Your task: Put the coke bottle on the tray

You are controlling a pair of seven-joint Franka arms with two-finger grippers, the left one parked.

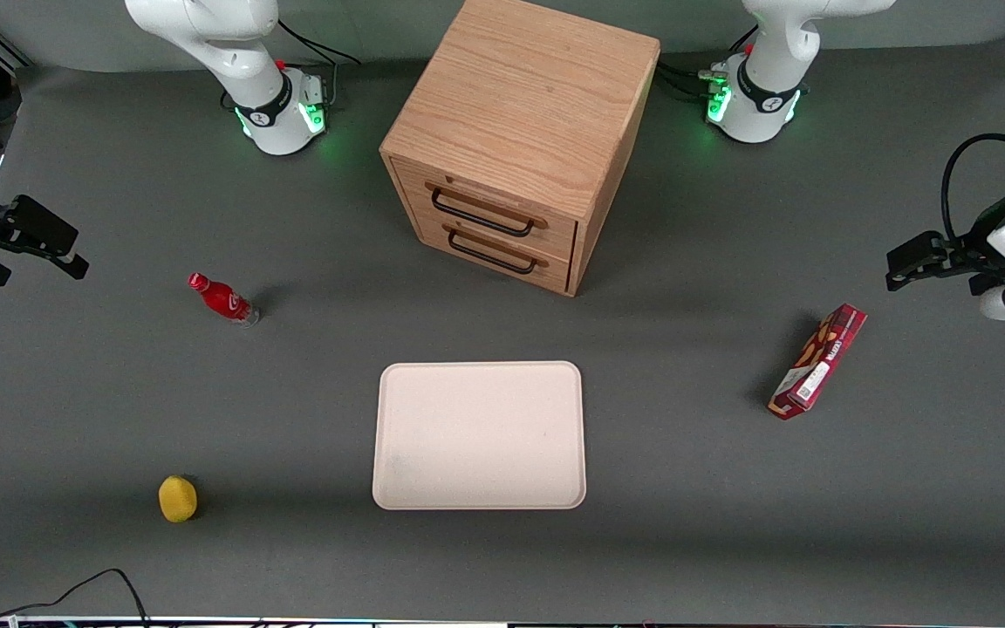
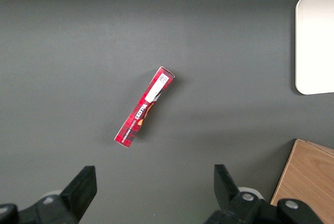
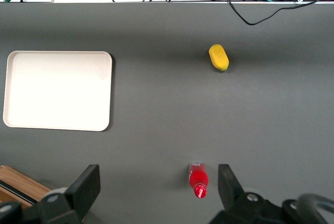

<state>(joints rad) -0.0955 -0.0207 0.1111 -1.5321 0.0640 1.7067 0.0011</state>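
Front view. Coke bottle (image 1: pixel 225 299): standing on the tabletop (image 1: pixel 686 488), toward the working arm's end, farther from the camera than the tray and well apart from it. Tray (image 1: pixel 478 434): flat near the middle of the camera-side edge, nothing on it. Gripper (image 1: pixel 27 249): raised at the working arm's end edge, well apart from the bottle, holding nothing. Its fingers are foreshortened here and its body is cut by the frame edge. Judged status: nothing done yet; approach, grasp, carry and set-down all remain. Also present: wooden drawer cabinet (image 1: pixel 520 139) mid-tabletop, yellow lemon-like object (image 1: pixel 177 498) toward the camera-side corner at the working arm's end, red snack box (image 1: pixel 818 360) toward the parked arm's end.

Left wrist view. Snack box (image 2: pixel 144 107) lying flat; one end of the tray (image 2: pixel 314 44) and one corner of the cabinet (image 2: pixel 308 179), both cut off. Bottle not in view.

Right wrist view. Gripper (image 3: pixel 159 185): fingers spread wide, empty. Bottle (image 3: pixel 198 179) seen cap-first from above, in the gap close to one finger, untouched; label unreadable. Tray (image 3: pixel 57 90) empty; yellow object (image 3: pixel 218 57) toward the cable-strewn tabletop edge. A sliver of the cabinet (image 3: pixel 21 187) cut off.
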